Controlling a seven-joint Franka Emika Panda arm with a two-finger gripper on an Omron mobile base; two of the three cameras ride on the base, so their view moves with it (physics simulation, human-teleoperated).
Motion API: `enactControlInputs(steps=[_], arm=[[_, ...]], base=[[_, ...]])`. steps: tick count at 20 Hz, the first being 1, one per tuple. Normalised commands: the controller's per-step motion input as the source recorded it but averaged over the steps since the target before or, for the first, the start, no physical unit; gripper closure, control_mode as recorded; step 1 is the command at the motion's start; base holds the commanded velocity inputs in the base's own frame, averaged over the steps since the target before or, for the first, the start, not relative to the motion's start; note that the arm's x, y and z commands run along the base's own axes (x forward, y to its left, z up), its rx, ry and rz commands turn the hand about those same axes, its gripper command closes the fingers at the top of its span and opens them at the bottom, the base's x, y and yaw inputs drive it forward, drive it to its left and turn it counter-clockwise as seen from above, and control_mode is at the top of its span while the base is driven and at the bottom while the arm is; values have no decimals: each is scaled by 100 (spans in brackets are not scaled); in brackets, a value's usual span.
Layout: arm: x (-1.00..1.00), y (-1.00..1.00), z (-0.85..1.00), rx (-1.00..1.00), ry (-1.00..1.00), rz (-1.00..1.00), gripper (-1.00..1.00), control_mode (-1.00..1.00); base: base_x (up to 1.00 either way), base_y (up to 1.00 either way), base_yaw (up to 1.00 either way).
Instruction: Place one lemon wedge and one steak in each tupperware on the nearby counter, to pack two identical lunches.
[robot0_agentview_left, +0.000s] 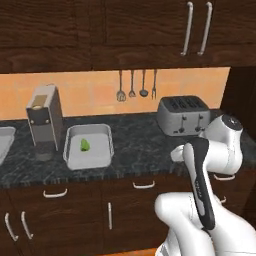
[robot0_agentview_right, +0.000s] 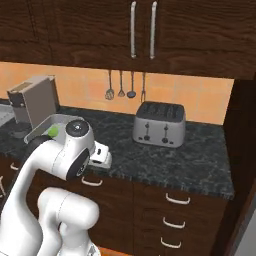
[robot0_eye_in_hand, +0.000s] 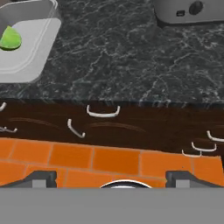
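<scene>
My hand (robot0_eye_in_hand: 111, 177) is spread wide and empty. 1 lemon wedge (robot0_agentview_left: 85, 144) sits in the tupperware (robot0_agentview_left: 89, 146) on the table (robot0_agentview_left: 140, 145); probably light, slick, pinched across its flanks.

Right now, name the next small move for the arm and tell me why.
Probably go and fetch a steak. The tupperware on the counter holds just a green lemon wedge, no meat, and the pincer is open and empty, hanging over the cabinet fronts beside the counter edge.
</scene>
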Motion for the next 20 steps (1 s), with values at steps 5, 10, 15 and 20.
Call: enactControlInputs(steps=[5,10,15,20], arm=[[0,0,0,0,0,0,-100,100],[0,0,0,0,0,0,-100,100],[0,0,0,0,0,0,-100,100],[0,0,0,0,0,0,-100,100]], base=[[-91,-100,0],[-12,-100,-1],[0,-100,0],[0,-100,0]])
